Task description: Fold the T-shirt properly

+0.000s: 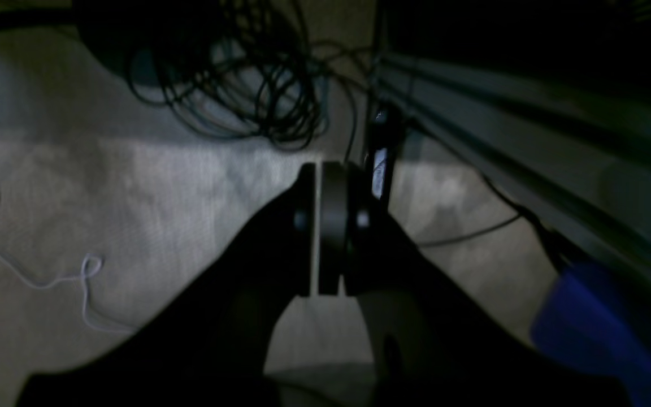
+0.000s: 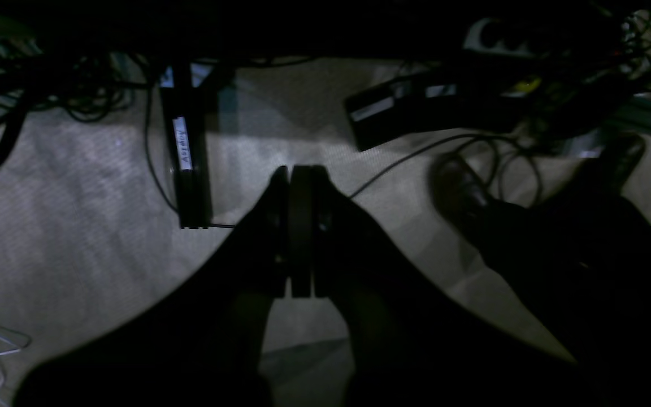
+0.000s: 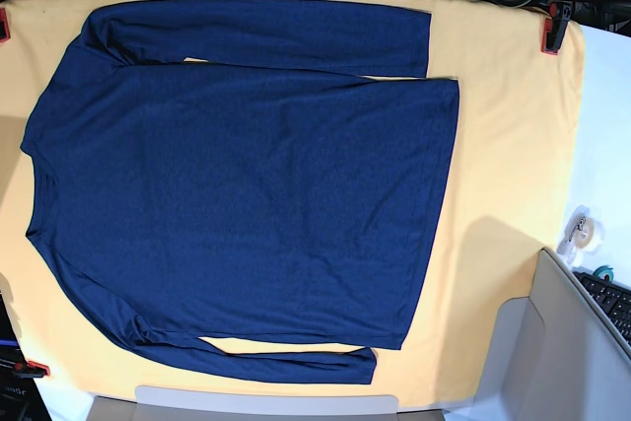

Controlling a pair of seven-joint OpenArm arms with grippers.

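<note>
Spread flat and filling most of the base view, the T-shirt (image 3: 246,184) is lying unfolded on the yellow-orange table cloth (image 3: 513,145), its neck end towards the left edge and its hem towards the right, with one long sleeve running along the top edge and the other along the bottom. Red clamps (image 3: 552,27) are pinning the cloth at its corners, and a roll of tape (image 3: 584,229) and a keyboard (image 3: 611,305) are sitting off to the right. Neither arm is showing over the table. Down in the wrist views, the left gripper (image 1: 325,226) is hanging with its fingers pressed together on nothing, pointing at a grey carpeted floor (image 1: 133,192) beside a tangle of black cables (image 1: 246,85). Likewise the right gripper (image 2: 297,226) is clenched and holding nothing, over the same carpet, with a dark shoe (image 2: 461,189) standing nearby
</note>
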